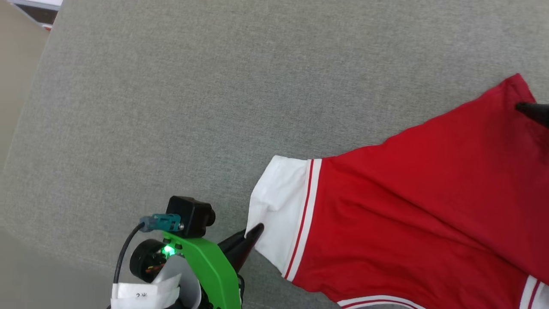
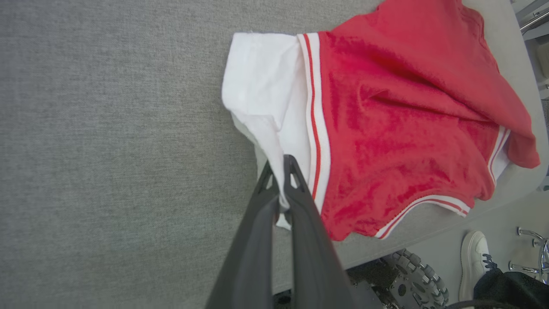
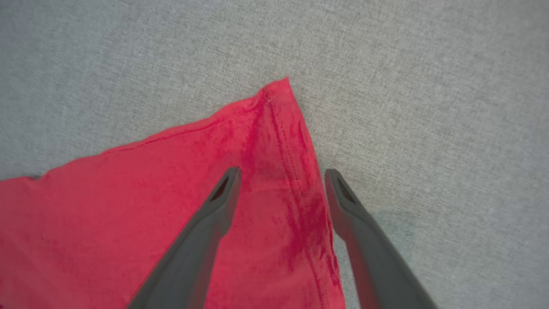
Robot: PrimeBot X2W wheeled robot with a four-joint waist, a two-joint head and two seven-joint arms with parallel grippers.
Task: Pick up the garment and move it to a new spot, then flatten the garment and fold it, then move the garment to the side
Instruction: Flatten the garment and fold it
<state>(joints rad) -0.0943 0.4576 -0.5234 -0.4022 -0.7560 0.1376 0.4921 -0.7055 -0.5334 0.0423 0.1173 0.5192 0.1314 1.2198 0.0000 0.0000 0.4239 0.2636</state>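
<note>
The garment is a red T-shirt with a white sleeve and red-white stripe trim, spread over the right part of a grey table. My left gripper is shut on the edge of the white sleeve, pinching a fold of it between the fingertips. My right gripper stands open above the garment's far red corner, one finger over the cloth and the other over the grey surface beside the hem. One dark fingertip shows at the right edge of the head view.
The grey fabric-covered table stretches wide to the left and behind the garment. Its near edge runs close below the shirt. Beyond that edge, a wheel of the base and a person's white shoe are on the floor.
</note>
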